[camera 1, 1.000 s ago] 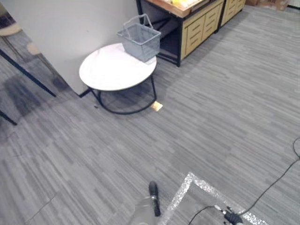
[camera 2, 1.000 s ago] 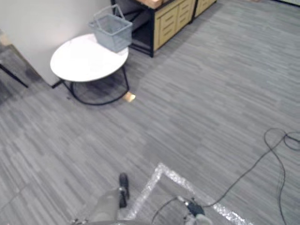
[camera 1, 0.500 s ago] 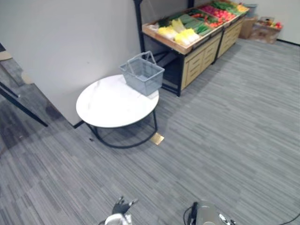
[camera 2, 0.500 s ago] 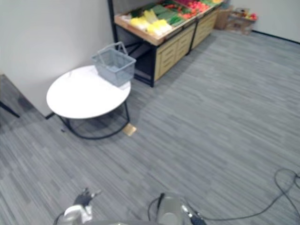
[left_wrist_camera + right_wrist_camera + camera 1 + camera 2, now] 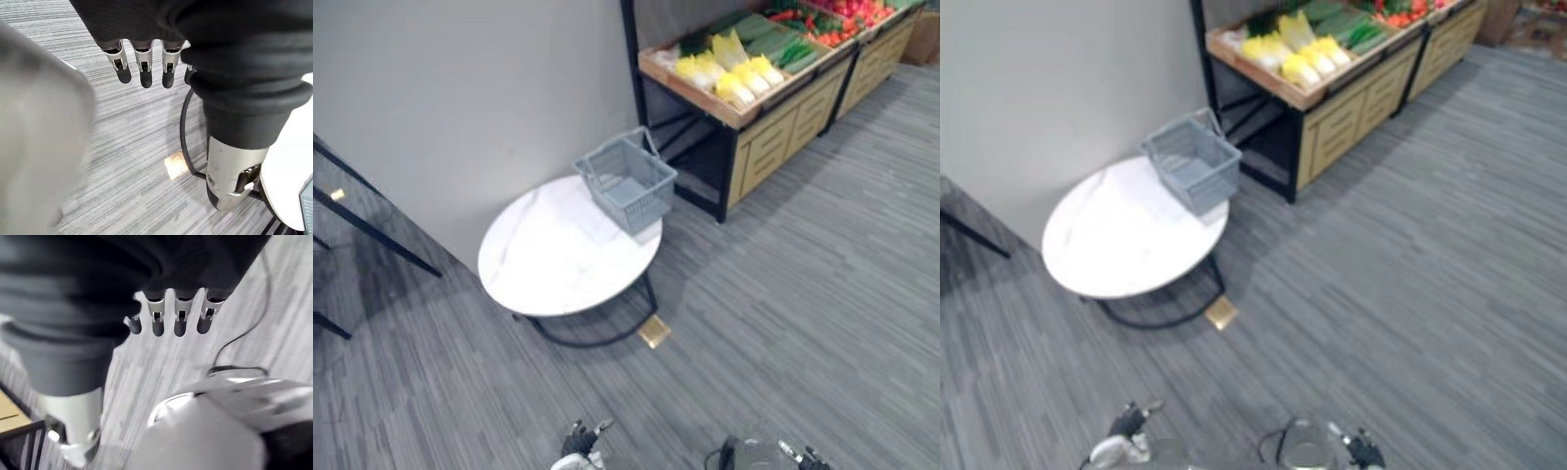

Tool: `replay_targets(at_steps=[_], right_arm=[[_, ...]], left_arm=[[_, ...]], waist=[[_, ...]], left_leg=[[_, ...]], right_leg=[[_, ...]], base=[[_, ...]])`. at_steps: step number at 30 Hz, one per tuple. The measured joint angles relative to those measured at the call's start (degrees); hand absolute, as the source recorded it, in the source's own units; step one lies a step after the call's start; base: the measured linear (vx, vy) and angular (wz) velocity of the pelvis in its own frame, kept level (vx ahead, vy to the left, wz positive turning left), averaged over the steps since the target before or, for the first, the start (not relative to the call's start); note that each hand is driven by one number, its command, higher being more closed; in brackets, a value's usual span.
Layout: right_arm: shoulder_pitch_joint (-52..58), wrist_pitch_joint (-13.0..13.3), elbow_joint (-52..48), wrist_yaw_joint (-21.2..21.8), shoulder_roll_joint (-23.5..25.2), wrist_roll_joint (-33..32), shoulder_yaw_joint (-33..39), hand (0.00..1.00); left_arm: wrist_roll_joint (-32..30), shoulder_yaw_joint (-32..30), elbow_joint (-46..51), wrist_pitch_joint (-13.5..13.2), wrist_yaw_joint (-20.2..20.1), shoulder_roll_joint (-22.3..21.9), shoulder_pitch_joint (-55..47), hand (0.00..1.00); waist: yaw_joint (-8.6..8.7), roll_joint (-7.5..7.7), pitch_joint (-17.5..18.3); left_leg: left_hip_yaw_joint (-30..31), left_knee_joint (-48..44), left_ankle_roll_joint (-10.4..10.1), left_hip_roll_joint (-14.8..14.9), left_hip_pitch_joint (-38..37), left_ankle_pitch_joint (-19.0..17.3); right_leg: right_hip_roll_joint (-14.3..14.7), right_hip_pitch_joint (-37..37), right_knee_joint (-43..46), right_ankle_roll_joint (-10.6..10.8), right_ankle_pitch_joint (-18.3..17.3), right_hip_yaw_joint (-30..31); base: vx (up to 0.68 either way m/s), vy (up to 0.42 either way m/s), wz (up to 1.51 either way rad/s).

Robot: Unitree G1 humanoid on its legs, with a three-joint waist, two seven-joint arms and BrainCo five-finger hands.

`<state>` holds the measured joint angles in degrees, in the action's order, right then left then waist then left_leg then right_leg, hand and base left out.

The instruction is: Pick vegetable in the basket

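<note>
**Left eye view.** A grey mesh shopping basket with hoop handles (image 5: 626, 184) stands upright on the far right edge of a round white table on a black wire frame (image 5: 553, 264). Its open top shows just its own grey bottom. Right of the table and farther off is a wooden produce stand with drawer fronts (image 5: 773, 152), which carries the vegetables. There are pale yellow leafy vegetables (image 5: 732, 78) at its near end, green vegetables (image 5: 773, 41) behind them, and red vegetables (image 5: 850, 8) farthest away. They all lie on the stand, apart from the basket. A small tan square (image 5: 654, 331) lies on the grey striped carpet (image 5: 803, 323), just beside the table's frame on the near right.

**Right eye view.** The left robot hand (image 5: 1126, 423) shows at the near edge, over the carpet and well apart from the table. It is too small here to read its fingers.

**Left wrist view.** The left robot hand's fingers (image 5: 143, 55) hang straight in a row, with the thumb (image 5: 230, 176) apart from them. The hand holds nothing and touches nothing. The carpet, the tan square and what seems to be the table's white rim lie past it.

**Right wrist view.** The right robot hand (image 5: 178, 311) also has its fingers straight and its thumb (image 5: 73, 431) spread away. Its grasp is empty, with carpet beyond it.
</note>
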<state>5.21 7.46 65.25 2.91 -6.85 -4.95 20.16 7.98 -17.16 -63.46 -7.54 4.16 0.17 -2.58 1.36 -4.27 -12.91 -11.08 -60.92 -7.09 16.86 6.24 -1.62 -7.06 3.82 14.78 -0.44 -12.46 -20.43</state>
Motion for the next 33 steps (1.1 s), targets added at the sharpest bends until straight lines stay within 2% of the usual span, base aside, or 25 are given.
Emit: replay_targets(at_steps=[2,3,4,6,7,8,9,10,11,12,13,14,15,16,18,19,21,23,25,27,28,29,30,32,33], right_arm=[[-0.70,-0.10,0.86,-0.43,-0.68,0.00,-0.68,0.00],[-0.75,-0.09,0.71,-0.46,-0.90,-0.07,-0.83,0.00],[-0.85,0.00,0.12,-0.46,-1.00,-0.08,-1.12,0.00],[-1.01,0.18,-1.11,-0.47,-0.96,-0.09,-3.19,0.00],[-1.08,0.34,-1.71,-0.44,-1.07,-0.10,-4.17,0.00],[-1.90,0.37,-1.77,-0.39,-0.80,-0.11,-6.17,0.00],[-1.98,0.47,-1.75,-0.11,0.29,-0.12,-7.83,0.00],[-2.15,0.70,-1.84,0.07,0.51,-0.12,-8.56,0.00],[-2.17,0.82,-1.79,0.19,0.53,-0.08,-9.78,0.00],[-2.30,0.81,-1.51,0.29,0.72,0.17,-10.02,0.00],[-2.35,0.81,-1.44,0.34,0.79,0.55,-10.09,0.00],[-2.69,0.81,-1.34,0.44,0.80,0.77,-10.64,0.00],[-2.98,1.04,-1.53,0.80,0.88,1.46,-11.31,0.00],[-2.89,1.56,-2.17,1.27,0.97,1.69,-11.69,0.00],[-2.98,1.59,-3.38,1.27,0.94,1.75,-11.71,0.00],[-2.94,1.65,-4.06,1.28,0.99,1.76,-11.71,0.00],[-2.95,1.90,-4.16,1.26,0.95,1.72,-11.58,0.00],[-3.09,2.57,-4.24,1.25,1.00,1.61,-11.52,0.00],[-2.93,2.55,-3.89,1.31,1.14,1.58,-11.45,0.00],[-2.95,2.53,-3.88,1.33,1.14,1.57,-11.52,0.00],[-2.87,2.53,-3.85,1.35,1.17,1.61,-11.63,0.00],[-2.58,2.46,-3.58,1.45,1.27,1.56,-12.00,0.00],[-2.61,2.47,-3.61,1.40,0.68,1.49,-11.99,0.00],[-2.06,2.23,-3.45,1.33,-2.19,1.56,-12.31,0.00],[-2.38,1.97,-3.36,1.38,-2.87,1.56,-13.07,0.00]], left_arm=[[0.07,-0.70,0.63,-0.78,-0.08,0.31,0.00,0.00],[0.01,-0.57,0.79,-1.04,-0.03,0.53,-0.02,0.00],[0.01,-0.51,0.75,-1.11,0.09,0.67,-0.09,0.00],[-0.19,-0.10,0.78,-1.12,0.26,0.93,-1.10,0.00],[-0.25,-0.01,0.72,-1.10,0.30,1.12,-1.50,0.00],[-0.33,0.73,0.09,-0.95,0.34,1.99,-2.74,0.00],[-0.37,1.24,-0.52,-0.58,0.29,3.63,-3.82,0.00],[-0.41,1.85,-0.74,-0.54,0.40,4.19,-4.08,0.00],[-0.36,2.84,-1.75,-0.55,0.45,4.83,-4.16,0.00],[-0.34,3.28,-2.22,-0.52,0.51,5.56,-4.18,0.00],[-0.36,3.48,-2.61,-0.44,0.53,5.78,-4.18,0.00],[-0.32,3.52,-2.67,-0.06,0.62,5.78,-4.54,0.00],[-0.34,4.11,-2.72,0.68,0.63,5.70,-4.94,0.00],[-0.31,5.90,-2.47,0.73,0.70,5.77,-4.84,0.00],[-0.15,7.05,-2.30,0.67,0.70,5.74,-4.47,0.00],[-0.09,7.33,-1.98,0.61,0.81,5.87,-4.16,0.00],[0.03,7.30,-1.80,0.54,1.13,5.76,-3.67,0.00],[0.71,7.28,-1.48,0.17,1.56,5.58,-3.09,0.00],[0.85,6.90,-1.93,0.20,2.06,5.70,-2.78,0.00],[0.84,6.02,-2.52,0.23,2.28,5.66,-3.54,0.00],[0.82,5.82,-2.59,0.23,2.34,5.75,-3.98,0.00],[0.70,5.48,-2.74,0.26,2.35,6.34,-4.58,0.00],[0.63,5.29,-3.64,0.47,2.37,6.00,-4.66,0.00],[0.27,4.62,-4.33,0.46,2.27,4.01,-5.23,0.00],[0.25,3.63,-4.33,0.46,2.30,3.49,-5.49,0.00]], waist=[[-0.74,-0.01,-0.02],[-1.17,0.19,0.05],[-1.52,0.26,0.03],[-1.61,-0.20,0.31],[-1.66,-0.45,0.45],[-2.48,0.09,1.09],[-3.06,3.04,2.46],[-3.00,4.13,2.88],[-3.06,5.30,3.59],[-3.00,6.17,3.63],[-3.00,6.50,3.59],[-3.17,6.61,3.50],[-2.71,5.93,3.38],[-2.04,5.28,3.15],[-1.62,4.20,2.83],[-1.26,4.06,2.84],[-0.87,4.14,2.89],[-0.06,4.17,2.99],[-1.09,4.50,3.11],[-1.81,4.81,3.24],[-1.81,5.14,3.45],[-1.83,6.39,4.10],[-1.63,5.66,4.20],[-1.98,2.39,5.71],[-1.90,1.95,5.94]], left_leg=[[-3.66,5.84,1.45,-1.87,5.53,-4.68],[-5.30,16.60,1.48,-4.68,7.50,-5.61],[-7.38,30.84,2.34,-7.20,7.65,-4.74],[-10.00,50.12,2.82,-9.01,7.54,-0.24],[-10.83,51.91,2.98,-8.58,8.39,-0.18],[-11.02,48.22,6.97,-8.26,9.88,4.15],[-11.61,46.97,9.38,-9.94,9.83,3.90],[-11.56,46.99,10.48,-11.22,9.74,3.12],[-10.97,47.04,11.59,-13.01,9.27,1.93],[-10.41,48.11,12.09,-14.91,7.00,0.87],[-10.09,48.84,12.30,-15.74,5.33,0.28],[-9.83,49.93,12.46,-16.43,2.37,-0.63],[-9.05,50.82,12.60,-16.56,-1.71,-1.63],[-7.96,52.94,12.64,-16.67,-6.94,-1.67],[-7.02,55.96,12.56,-16.55,-11.58,-1.67],[-6.03,57.31,12.28,-16.37,-13.93,-1.85],[-4.92,57.79,11.89,-16.11,-15.13,-2.08],[-1.06,57.91,8.51,-14.47,-15.46,-4.24],[0.93,57.63,6.24,-12.98,-14.73,-5.99],[2.48,57.43,3.77,-11.00,-14.72,-7.31],[2.94,57.46,2.67,-10.23,-14.71,-7.71],[4.53,57.83,-0.10,-9.16,-14.57,-7.73],[6.35,58.98,-1.60,-6.58,-14.66,-7.44],[6.97,60.08,-2.61,-3.98,-14.62,-3.77],[5.78,61.59,-3.20,-3.07,-14.80,0.21]], right_leg=[[-0.16,4.72,-4.13,1.43,0.25,-0.61],[-0.76,6.93,-6.01,3.09,0.37,-0.82],[-1.14,9.11,-7.74,4.09,-0.27,-0.68],[-0.45,12.53,-10.52,5.60,-1.86,-0.46],[0.33,13.48,-11.13,6.05,-2.58,-0.11],[0.75,15.07,-11.79,5.76,-3.86,1.60],[-1.63,15.41,-10.88,4.24,-4.38,3.43],[-2.72,14.81,-9.06,3.63,-3.75,4.43],[-4.62,11.42,-1.75,4.70,-1.92,6.34],[-6.89,7.64,9.89,7.94,0.84,8.31],[-7.96,5.55,16.27,9.67,3.49,9.39],[-9.13,2.03,26.03,13.72,7.11,11.54],[-9.44,-1.25,36.44,16.25,8.52,12.11],[-10.32,-4.15,43.72,14.32,7.40,8.93],[-11.05,-6.32,44.38,10.09,4.89,5.55],[-11.72,-7.87,41.53,7.74,3.43,3.40],[-12.45,-9.01,36.19,7.01,2.33,1.64],[-12.63,-10.23,16.42,7.37,2.67,1.69],[-12.69,-10.48,1.40,8.30,5.87,5.22],[-12.72,-10.93,-4.98,8.84,8.66,8.69],[-12.71,-10.98,-6.02,8.95,8.71,9.87],[-12.39,-11.06,-6.53,10.98,9.68,11.46],[-10.05,-11.66,-3.55,12.52,12.65,10.76],[-7.23,-12.63,-0.62,10.01,9.81,8.12],[-6.42,-12.28,0.52,9.13,8.41,6.46]], base=[[0.46,-0.002,-0.09],[0.44,0.075,-0.20],[0.46,0.100,-0.22],[0.46,0.159,-0.18],[0.57,0.247,-0.33],[0.61,0.227,-0.32],[0.61,0.201,-0.20],[0.61,0.183,0.22],[0.60,0.227,0.56],[0.60,0.244,0.61],[0.60,0.226,0.46],[0.56,0.173,0.30],[0.72,0.188,0.41],[0.58,0.119,0.39],[0.39,0.015,0.36],[0.30,-0.087,0.48],[0.27,-0.171,0.55],[0.26,-0.280,0.73],[0.19,-0.344,0.35],[0.17,-0.400,0.28],[0.21,-0.538,0.46],[0.20,-0.582,0.65],[0.27,-0.673,0.71],[0.34,-0.538,0.57],[0.31,-0.386,0.46]])
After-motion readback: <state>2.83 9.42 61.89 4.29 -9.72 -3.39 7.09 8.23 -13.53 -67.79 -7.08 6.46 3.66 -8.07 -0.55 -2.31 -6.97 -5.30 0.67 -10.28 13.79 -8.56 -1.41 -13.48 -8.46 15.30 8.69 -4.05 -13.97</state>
